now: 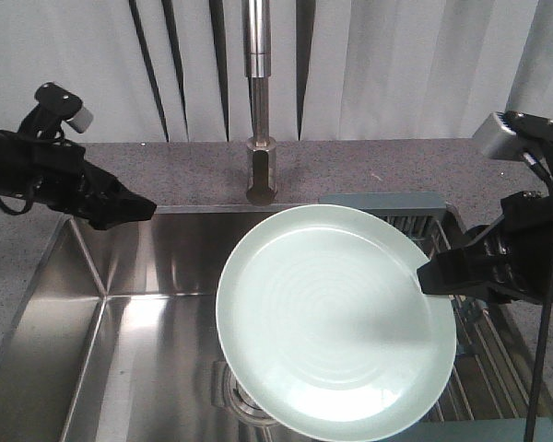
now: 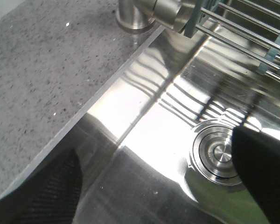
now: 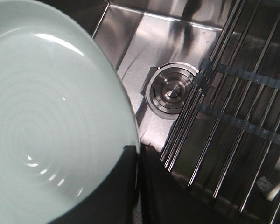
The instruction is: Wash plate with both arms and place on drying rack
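Steel sink (image 1: 138, 368) station, washing step judged in hand: right hand (image 1: 430, 274) clamps the rim of the plate (image 1: 332, 322), tilted over the basin beside the drying rack (image 1: 387, 201), while the left hand (image 1: 138, 208), spread wide and empty, must next approach the faucet.

no readable text, labels, brands or numbers in any view. checked plate (image 1: 336, 318), drying rack (image 3: 242, 93), faucet (image 1: 259, 138), drain (image 3: 171, 91), counter (image 2: 42, 70): all plain, no markings legible.
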`<state>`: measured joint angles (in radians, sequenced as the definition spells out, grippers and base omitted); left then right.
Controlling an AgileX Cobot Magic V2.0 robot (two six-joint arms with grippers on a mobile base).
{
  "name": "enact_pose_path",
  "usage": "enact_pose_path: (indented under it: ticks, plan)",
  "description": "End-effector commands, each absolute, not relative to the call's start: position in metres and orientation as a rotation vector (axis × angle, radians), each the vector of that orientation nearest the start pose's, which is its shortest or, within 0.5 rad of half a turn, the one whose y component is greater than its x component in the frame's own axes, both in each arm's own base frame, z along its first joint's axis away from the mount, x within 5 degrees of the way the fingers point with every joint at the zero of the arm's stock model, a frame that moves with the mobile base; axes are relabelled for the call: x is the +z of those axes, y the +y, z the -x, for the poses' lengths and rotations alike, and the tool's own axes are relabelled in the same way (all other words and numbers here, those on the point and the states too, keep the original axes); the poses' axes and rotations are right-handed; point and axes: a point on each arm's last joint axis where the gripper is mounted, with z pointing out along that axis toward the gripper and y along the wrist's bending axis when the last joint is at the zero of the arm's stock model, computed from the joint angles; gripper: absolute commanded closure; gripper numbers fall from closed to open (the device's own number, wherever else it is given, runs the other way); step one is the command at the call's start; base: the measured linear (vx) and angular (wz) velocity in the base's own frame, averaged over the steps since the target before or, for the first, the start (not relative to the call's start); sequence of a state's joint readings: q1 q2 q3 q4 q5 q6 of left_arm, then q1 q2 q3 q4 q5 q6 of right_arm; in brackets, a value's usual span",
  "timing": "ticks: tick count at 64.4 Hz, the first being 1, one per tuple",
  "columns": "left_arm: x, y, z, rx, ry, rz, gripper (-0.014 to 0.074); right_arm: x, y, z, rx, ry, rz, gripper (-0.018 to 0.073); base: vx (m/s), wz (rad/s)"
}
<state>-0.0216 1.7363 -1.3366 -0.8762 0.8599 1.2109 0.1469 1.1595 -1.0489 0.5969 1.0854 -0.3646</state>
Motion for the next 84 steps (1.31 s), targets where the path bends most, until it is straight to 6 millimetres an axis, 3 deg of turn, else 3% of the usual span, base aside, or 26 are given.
enact_pose_path:
  ticks: [1, 18, 34, 56, 84]
  plan:
    - [0.304, -0.076, -0.38, -0.567, 2.065, -0.943, -0.001, 0.361, 0.078, -0.204, 0.734, 2.419, 0.434, 0.0564, 0.0, 0.0]
    - [0.297, -0.103, -0.41, -0.655, 1.977, -1.142, -0.001, 0.361, 0.078, -0.204, 0.734, 2.419, 0.434, 0.0564, 0.0, 0.0]
    - [0.308, -0.123, -0.426, -0.779, 1.803, -1.218, -0.001, 0.361, 0.078, -0.204, 0.734, 2.419, 0.434, 0.0564, 0.0, 0.0]
    - [0.322, -0.148, -0.429, -0.787, 1.604, -1.241, -0.001, 0.361, 0.078, -0.204, 0.735, 2.42, 0.435, 0.0564, 0.0, 0.0]
    - [0.323, -0.17, -0.432, -0.745, 1.533, -1.201, -0.0008, 0.361, 0.078, -0.204, 0.735, 2.42, 0.435, 0.0564, 0.0, 0.0]
